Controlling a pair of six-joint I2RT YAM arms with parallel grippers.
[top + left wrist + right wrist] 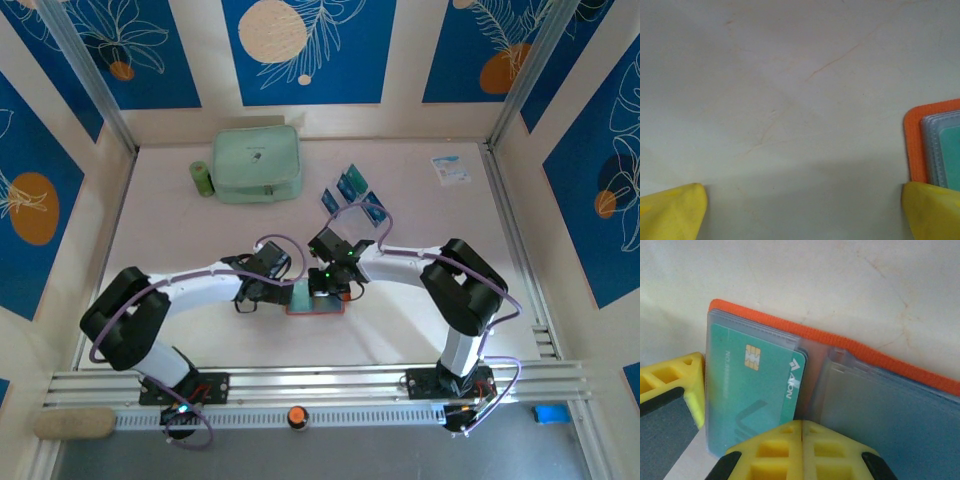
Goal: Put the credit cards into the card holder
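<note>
The orange card holder (pixel 322 309) lies open on the table between my two arms. A teal credit card (pixel 752 387) with a gold chip sits inside its left clear sleeve. My right gripper (pixel 802 427) is pinching the holder's middle fold (pixel 815 385). My left gripper (pixel 802 210) is open wide at the holder's left edge (pixel 912 145), and its right fingertip (pixel 932 212) is at the holder's corner. More teal-blue credit cards (pixel 349 187) stand in the clear rack farther back.
A mint-green zip pouch (pixel 257 163) with a small green object (pixel 203 178) beside it lies at the back left. A white-and-blue leaflet (pixel 450 168) lies at the back right. The clear rack (pixel 360 205) stands just behind the right gripper.
</note>
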